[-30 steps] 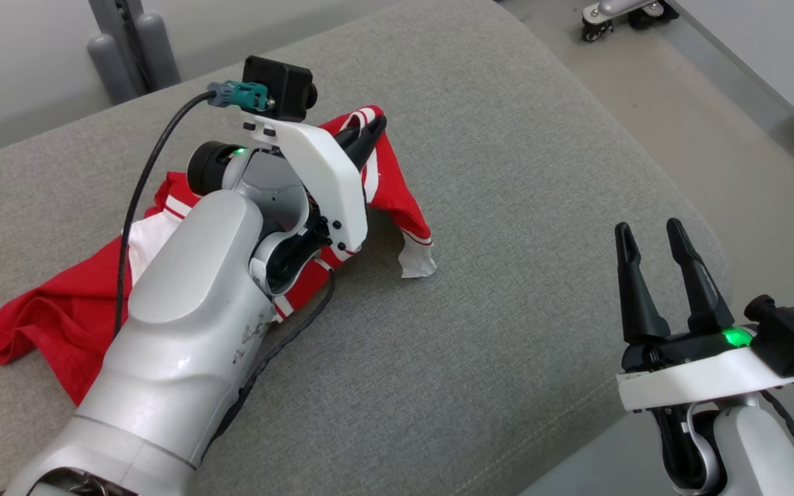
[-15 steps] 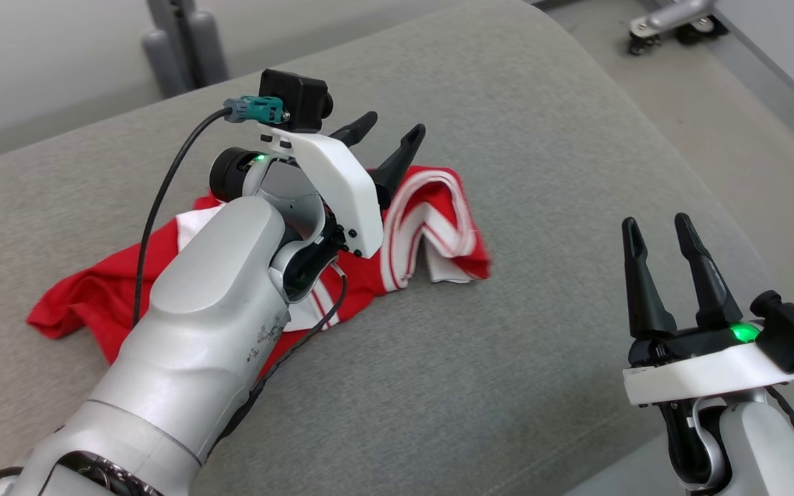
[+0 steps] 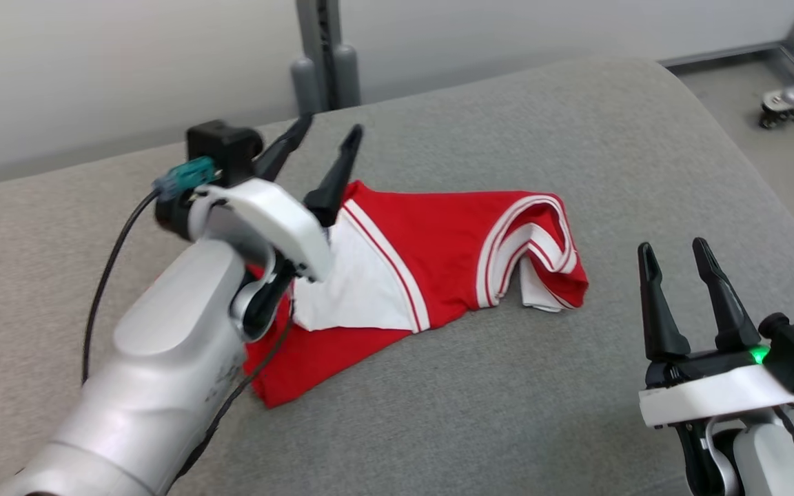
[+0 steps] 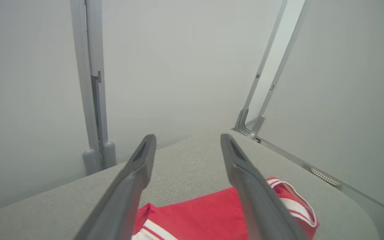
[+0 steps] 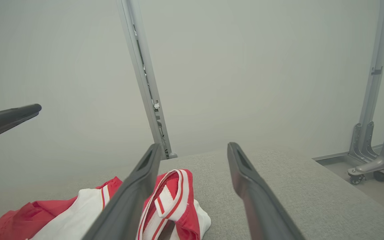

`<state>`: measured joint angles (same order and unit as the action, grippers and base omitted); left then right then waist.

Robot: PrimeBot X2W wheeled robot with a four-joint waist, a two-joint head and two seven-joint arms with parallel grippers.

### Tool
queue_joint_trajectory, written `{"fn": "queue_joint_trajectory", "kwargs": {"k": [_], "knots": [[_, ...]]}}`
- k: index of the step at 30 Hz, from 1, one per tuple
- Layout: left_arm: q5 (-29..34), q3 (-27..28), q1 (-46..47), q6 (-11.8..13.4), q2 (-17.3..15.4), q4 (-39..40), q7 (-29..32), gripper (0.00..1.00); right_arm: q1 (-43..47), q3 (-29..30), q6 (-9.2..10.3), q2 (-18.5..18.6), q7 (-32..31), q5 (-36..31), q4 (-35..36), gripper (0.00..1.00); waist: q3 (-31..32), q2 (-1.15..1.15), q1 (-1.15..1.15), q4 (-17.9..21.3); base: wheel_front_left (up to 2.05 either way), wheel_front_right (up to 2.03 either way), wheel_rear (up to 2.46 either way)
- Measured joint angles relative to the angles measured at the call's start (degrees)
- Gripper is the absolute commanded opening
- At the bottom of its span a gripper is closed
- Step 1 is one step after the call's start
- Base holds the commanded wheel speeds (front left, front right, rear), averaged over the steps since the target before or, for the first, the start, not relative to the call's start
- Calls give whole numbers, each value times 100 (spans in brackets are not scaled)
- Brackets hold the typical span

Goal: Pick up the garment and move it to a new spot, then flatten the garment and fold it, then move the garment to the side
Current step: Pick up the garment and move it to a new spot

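Left claw (image 3: 331,124) hangs spread and empty at ten o'clock, at the garment's far-left edge. At four o'clock, the right claw (image 3: 671,245) is likewise spread and empty. On the grey cushion (image 3: 507,399), the red-and-white garment (image 3: 438,248) lies crumpled near centre.

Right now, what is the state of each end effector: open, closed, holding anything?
Left end effector: open, not gripping the garment.
Right end effector: open, empty.
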<state>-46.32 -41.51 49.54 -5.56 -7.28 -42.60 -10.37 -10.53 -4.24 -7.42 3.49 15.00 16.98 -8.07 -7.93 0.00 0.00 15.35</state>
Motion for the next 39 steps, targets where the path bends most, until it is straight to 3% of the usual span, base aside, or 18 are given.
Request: {"fn": "queue_joint_trajectory", "kwargs": {"k": [10,15,19,22,27,34,39], "knots": [[103,458,-1259,747,-822,959,-420,100,318,24,0,119,0,-26,-26,100,434,0,0,-572,0,0,0],[185,936,-2049,1185,-1195,1697,-463,100,493,33,0,141,1,19,-29,100,568,0,0,-779,0,0,0],[503,1527,-2801,1523,-1304,2526,-476,100,568,65,0,165,0,35,-1,100,617,0,0,-858,0,0,0],[814,1940,-3421,1724,-1273,3042,-477,100,655,166,0,171,1,44,26,100,645,0,0,-900,0,0,0],[1281,2463,-4227,1775,-1040,3627,-478,100,774,223,0,164,0,69,142,100,679,0,0,-953,0,0,0],[1814,2926,-4945,1718,-537,3983,-478,100,856,235,0,155,0,77,196,100,682,0,0,-935,0,0,0],[2080,3078,-5178,1533,-222,3986,-477,100,860,258,0,165,0,83,186,100,675,0,0,-952,0,0,0]]}}
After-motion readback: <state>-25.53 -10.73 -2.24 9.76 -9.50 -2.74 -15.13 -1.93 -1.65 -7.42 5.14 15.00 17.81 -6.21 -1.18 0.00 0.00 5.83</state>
